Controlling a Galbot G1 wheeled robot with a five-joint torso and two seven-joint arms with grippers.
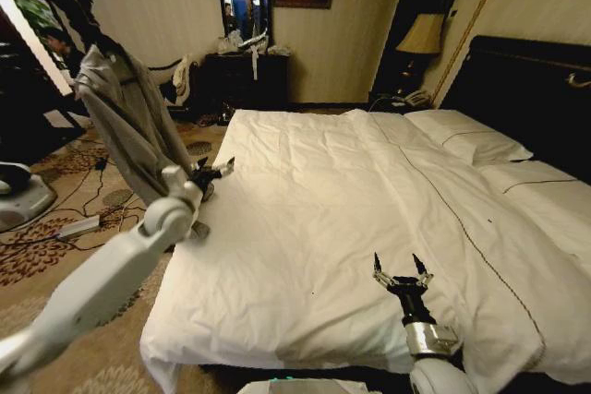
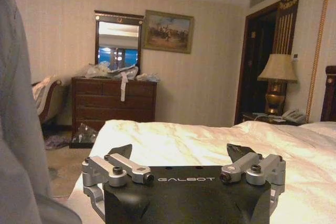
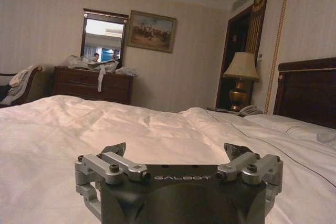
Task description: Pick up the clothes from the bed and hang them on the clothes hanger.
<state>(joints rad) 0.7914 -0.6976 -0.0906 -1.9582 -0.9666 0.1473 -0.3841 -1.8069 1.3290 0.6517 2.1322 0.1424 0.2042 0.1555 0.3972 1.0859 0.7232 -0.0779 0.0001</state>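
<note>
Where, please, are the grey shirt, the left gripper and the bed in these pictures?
grey shirt [image 1: 129, 122], head view, middle of the hanging cloth.
left gripper [image 1: 223, 169], head view, between its open fingertips.
bed [image 1: 314, 191], head view, bare white duvet.

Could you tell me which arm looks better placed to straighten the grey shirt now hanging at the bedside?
Probably the left. The left gripper, jaws open, sits beside the grey shirt hanging by the bed. The right gripper, also open, is over the duvet on the bed's near side, well away.

Looking down from the head over the bed [image 1: 305, 228]; both wrists low, skimming the duvet toward the shared dresser [image 2: 113, 100].
</note>
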